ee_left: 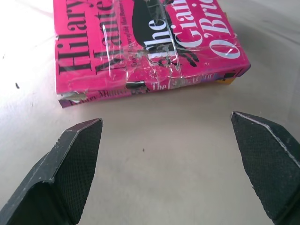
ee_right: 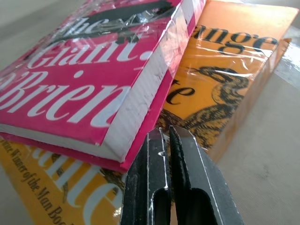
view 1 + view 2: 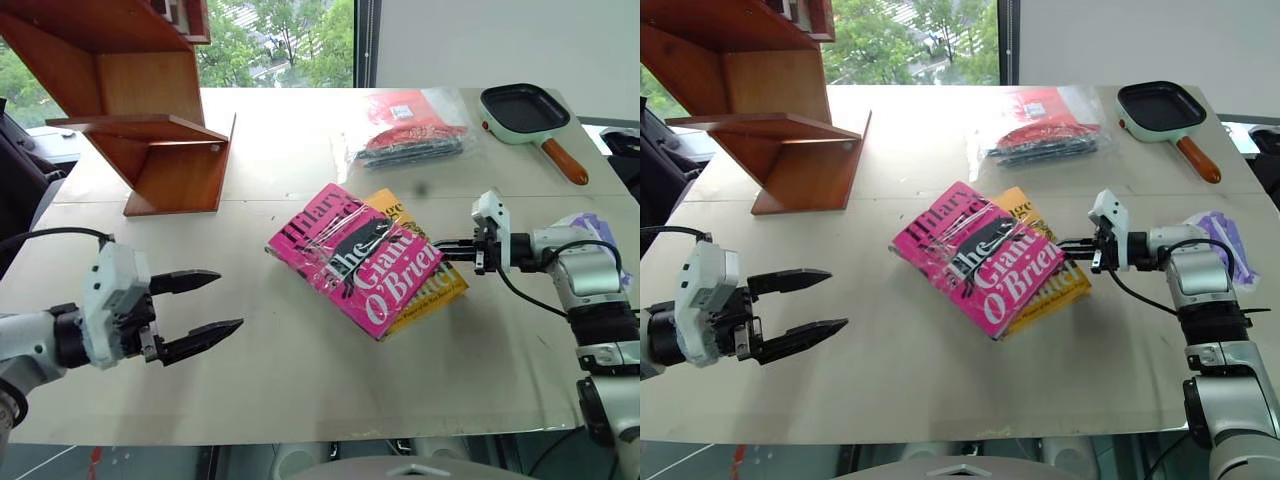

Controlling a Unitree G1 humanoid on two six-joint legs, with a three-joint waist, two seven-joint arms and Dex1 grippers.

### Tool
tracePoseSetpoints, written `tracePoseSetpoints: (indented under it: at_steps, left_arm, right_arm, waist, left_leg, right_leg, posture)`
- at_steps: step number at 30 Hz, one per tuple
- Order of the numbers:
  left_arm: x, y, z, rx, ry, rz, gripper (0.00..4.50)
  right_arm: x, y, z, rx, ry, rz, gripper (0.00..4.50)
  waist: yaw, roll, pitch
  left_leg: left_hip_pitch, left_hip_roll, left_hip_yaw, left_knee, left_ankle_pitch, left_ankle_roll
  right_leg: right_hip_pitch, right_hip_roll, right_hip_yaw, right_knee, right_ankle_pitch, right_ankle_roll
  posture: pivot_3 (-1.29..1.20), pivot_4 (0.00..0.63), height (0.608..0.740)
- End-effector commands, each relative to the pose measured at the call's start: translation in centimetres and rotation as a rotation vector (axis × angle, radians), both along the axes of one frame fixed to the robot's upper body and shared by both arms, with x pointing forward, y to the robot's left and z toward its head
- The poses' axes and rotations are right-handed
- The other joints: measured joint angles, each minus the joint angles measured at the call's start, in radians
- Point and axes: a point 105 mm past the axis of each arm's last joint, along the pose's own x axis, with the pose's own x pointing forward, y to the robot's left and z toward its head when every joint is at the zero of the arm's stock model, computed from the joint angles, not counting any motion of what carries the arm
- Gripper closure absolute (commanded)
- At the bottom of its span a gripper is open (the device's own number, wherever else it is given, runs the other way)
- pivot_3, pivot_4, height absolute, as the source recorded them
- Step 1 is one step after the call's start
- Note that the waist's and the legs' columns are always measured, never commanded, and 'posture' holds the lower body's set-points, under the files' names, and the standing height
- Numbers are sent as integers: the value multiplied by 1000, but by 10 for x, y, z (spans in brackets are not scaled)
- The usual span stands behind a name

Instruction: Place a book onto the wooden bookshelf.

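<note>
The pink book point(image 3: 355, 260) lies cover up in the middle of the table, resting askew on a yellow book point(image 3: 448, 290). My right gripper point(image 3: 441, 243) is shut with nothing between its fingers. Its tips point(image 2: 166, 133) sit at the pink book's right edge point(image 2: 140, 108), just over the yellow cover point(image 2: 220, 79). My left gripper point(image 3: 228, 302) is open on the left, a short way from the book and pointing at its spine point(image 1: 140, 86). The wooden bookshelf point(image 3: 150, 130) stands at the table's far left corner.
A green frying pan point(image 3: 525, 110) with a wooden handle lies at the far right. A clear plastic bag point(image 3: 410, 125) of red and dark items sits beside it. A purple object point(image 3: 592, 224) lies behind my right arm. A window is behind the table.
</note>
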Motion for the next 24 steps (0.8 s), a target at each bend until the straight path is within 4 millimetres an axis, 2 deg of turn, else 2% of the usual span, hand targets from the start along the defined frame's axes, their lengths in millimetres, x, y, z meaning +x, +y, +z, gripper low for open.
tracePoseSetpoints:
  at_steps: [1, 7, 9, 11, 14, 15, 17, 18, 19, 21, 22, 24]
  left_arm:
    - [-2, 0, 8, -7, -46, -1, 0]
    - [4, -11, -5, -138, -16, 70, 0]
    - [4, -21, -14, -278, 24, 126, 0]
    - [-3, -30, -26, -427, 115, 181, 0]
    - [-12, -46, -35, -704, 261, 236, 0]
    - [-14, -50, -39, -791, 306, 273, 0]
    - [-7, -60, -52, -992, 405, 379, 0]
    - [-4, -64, -58, -1042, 443, 413, 0]
    - [-1, -68, -66, -1084, 497, 445, 0]
    - [0, -75, -82, -1027, 562, 457, 0]
    - [0, -78, -86, -1004, 577, 452, 0]
    - [5, -78, -91, -993, 594, 467, 0]
  right_arm:
    - [1, -3, 8, -1, -35, -9, 4484]
    - [18, -28, 15, -7, -145, -140, 4484]
    - [15, -48, 26, 29, -156, -172, 4484]
    - [2, -65, 41, 79, -141, -164, 4484]
    - [-26, -76, 48, 3, -148, -66, 3772]
    - [-36, -79, 52, -26, -154, -29, 3397]
    - [-58, -77, 72, 29, -144, 24, 2298]
    - [-68, -76, 78, 48, -137, 51, 1958]
    - [-79, -76, 81, 62, -118, 74, 1399]
    - [-97, -75, 83, 73, -93, 104, 353]
    - [-104, -75, 84, 77, -86, 109, 92]
    - [-111, -74, 86, 90, -96, 108, 32]
  waist:
    - [0, 0, 0]
    - [0, 0, 0]
    - [1, 0, 0]
    - [4, 0, 0]
    - [9, -1, -1]
    - [10, -1, -1]
    - [10, -1, -1]
    - [11, -1, -1]
    - [18, -1, -1]
    - [20, -5, -3]
    - [26, -6, -3]
    - [27, -6, -4]
  left_leg:
    - [0, 0, 0, 0, 0, 0]
    - [0, 0, 0, 0, 0, 0]
    - [0, 0, 0, 0, 0, 0]
    - [0, -1, 0, 0, 0, 0]
    - [-1, -1, -1, 1, 0, 1]
    - [-1, -1, -1, 0, 0, 1]
    - [-1, 0, -2, 0, -1, 1]
    - [0, 0, -2, 0, -1, 1]
    - [2, 0, -3, 0, -1, 2]
    - [7, 0, -4, 1, -1, 2]
    - [9, 0, -4, 0, -2, 3]
    - [12, 0, -4, 0, -3, 6]
  right_leg:
    - [0, 0, 0, 0, 0, 0]
    - [0, 0, 1, 0, 0, 0]
    - [0, -1, 0, 1, 0, 0]
    - [0, -2, 1, 1, 0, 0]
    - [0, -3, 1, -1, 0, 0]
    - [0, -3, 1, -2, 0, 0]
    - [1, -3, 1, -2, 0, 0]
    - [1, -4, 1, -1, 0, 0]
    - [3, -4, 1, 0, 0, 0]
    - [7, -4, 0, 3, 0, 0]
    - [8, -4, 0, 4, -1, -2]
    - [11, -4, 0, 6, -2, -5]
  posture:
    - [0, 150, 740]
    - [0, 150, 740]
    - [0, 150, 740]
    - [0, 150, 740]
    - [0, 150, 740]
    - [0, 150, 740]
    - [0, 150, 740]
    - [0, 150, 740]
    - [0, 150, 740]
    - [0, 150, 740]
    - [0, 150, 740]
    - [0, 150, 740]
